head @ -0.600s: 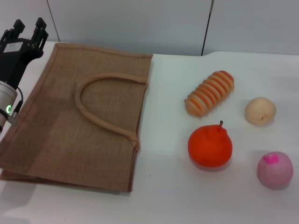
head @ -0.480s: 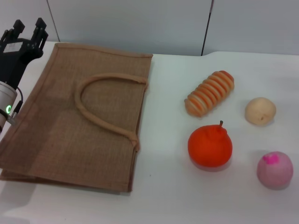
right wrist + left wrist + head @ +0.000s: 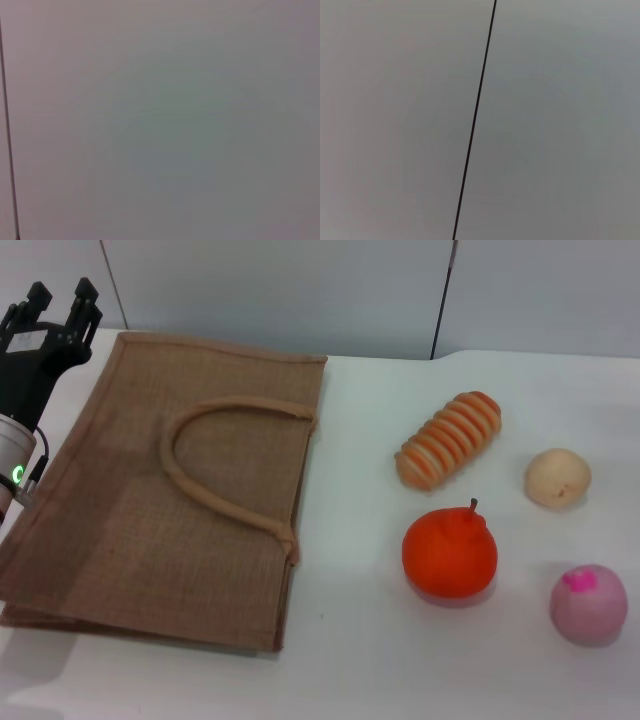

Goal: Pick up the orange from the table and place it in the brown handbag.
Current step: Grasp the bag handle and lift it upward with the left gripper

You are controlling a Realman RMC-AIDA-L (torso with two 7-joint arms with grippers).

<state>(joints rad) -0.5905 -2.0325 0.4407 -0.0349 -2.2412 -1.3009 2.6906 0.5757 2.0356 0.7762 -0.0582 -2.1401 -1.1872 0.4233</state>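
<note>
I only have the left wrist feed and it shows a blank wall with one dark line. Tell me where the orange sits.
Observer: The orange rests on the table, to the right of the brown handbag and apart from it.
Operator: List what is next to it.
Observer: A ribbed loaf lies behind it, a beige fruit to its right and farther back, a pink ball to its right and nearer.
Operator: Report my gripper.
Observer: The left gripper is raised at the bag's far left corner, fingers spread, holding nothing.
Operator: Give me the right arm.
Observer: It is in no view; its wrist camera shows only wall.
</note>
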